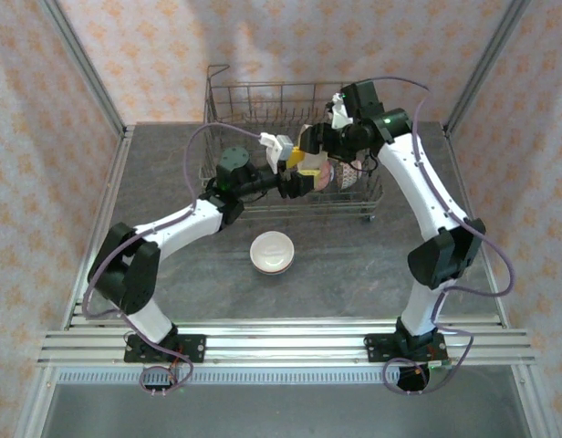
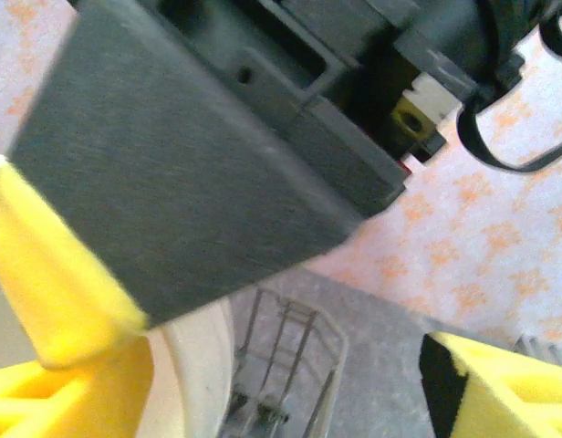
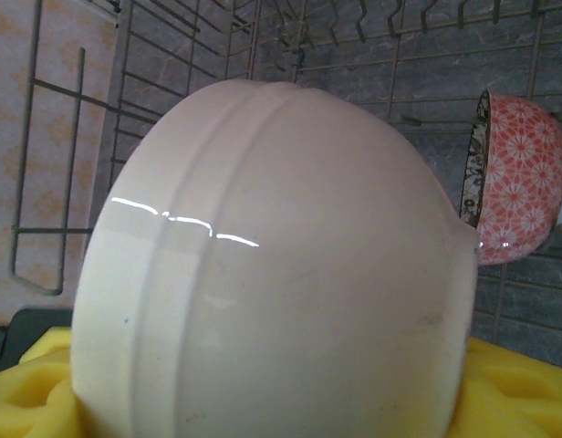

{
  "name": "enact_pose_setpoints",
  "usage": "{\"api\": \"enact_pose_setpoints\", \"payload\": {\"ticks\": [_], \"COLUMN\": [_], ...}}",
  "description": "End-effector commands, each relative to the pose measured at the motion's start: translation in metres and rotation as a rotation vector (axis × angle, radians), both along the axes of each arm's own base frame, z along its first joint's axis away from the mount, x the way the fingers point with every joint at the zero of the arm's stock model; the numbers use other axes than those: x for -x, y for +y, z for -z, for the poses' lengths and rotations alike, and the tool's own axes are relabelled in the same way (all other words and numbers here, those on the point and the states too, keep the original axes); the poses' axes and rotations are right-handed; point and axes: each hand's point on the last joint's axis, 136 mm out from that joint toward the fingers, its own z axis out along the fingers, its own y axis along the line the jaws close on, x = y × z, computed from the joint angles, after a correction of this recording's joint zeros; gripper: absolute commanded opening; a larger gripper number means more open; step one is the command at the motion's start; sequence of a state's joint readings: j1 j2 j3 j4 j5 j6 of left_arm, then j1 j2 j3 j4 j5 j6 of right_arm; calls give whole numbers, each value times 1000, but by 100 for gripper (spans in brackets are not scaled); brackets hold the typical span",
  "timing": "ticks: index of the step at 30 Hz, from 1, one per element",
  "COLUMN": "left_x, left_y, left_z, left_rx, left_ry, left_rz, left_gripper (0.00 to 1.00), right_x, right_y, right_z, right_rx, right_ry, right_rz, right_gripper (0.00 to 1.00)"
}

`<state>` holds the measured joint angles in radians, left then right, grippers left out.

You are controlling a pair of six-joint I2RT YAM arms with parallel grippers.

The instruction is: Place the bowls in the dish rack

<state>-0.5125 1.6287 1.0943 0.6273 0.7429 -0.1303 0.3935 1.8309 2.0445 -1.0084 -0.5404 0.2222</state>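
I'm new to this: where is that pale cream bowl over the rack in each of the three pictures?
Top external: the cream bowl is in the middle, at the rack's front, between the two arm tips.
Left wrist: bottom left, a curved pale edge.
Right wrist: close up, across the middle.
Shared landmark: the dish rack and its grey wires.

A grey, stone-patterned table [image 1: 372, 265] carries two things directly — the wire dish rack [image 1: 254, 99] standing at its far middle, and a white bowl [image 1: 272, 253] sitting upright on the bare surface near the rack's front, apart from it
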Motion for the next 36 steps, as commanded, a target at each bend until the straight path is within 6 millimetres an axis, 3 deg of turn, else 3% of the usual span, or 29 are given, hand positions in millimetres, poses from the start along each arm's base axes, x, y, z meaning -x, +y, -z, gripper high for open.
{"api": "enact_pose_setpoints", "payload": {"ticks": [1,12,24,36], "left_x": [-13,-25,-30,-21], "left_y": [37,101,136,158], "left_z": [-22,-3,25,44], "left_rx": [-26,-82,-148,-172], "left_ry": [-28,129,193,188], "left_rz": [-209,-506,-654,-727], "left_gripper": [85,88,88,88], "right_x": [-17,-47,-61,-61], "right_y": [-20,-14,1,14], "right_z": [8,42,54,84], "right_rx": [146,299,391,486], "right_ry": [-34,-38,-65,-44], "right_rz": [82,127,95,18], "right_gripper": [48,48,47,47]}}
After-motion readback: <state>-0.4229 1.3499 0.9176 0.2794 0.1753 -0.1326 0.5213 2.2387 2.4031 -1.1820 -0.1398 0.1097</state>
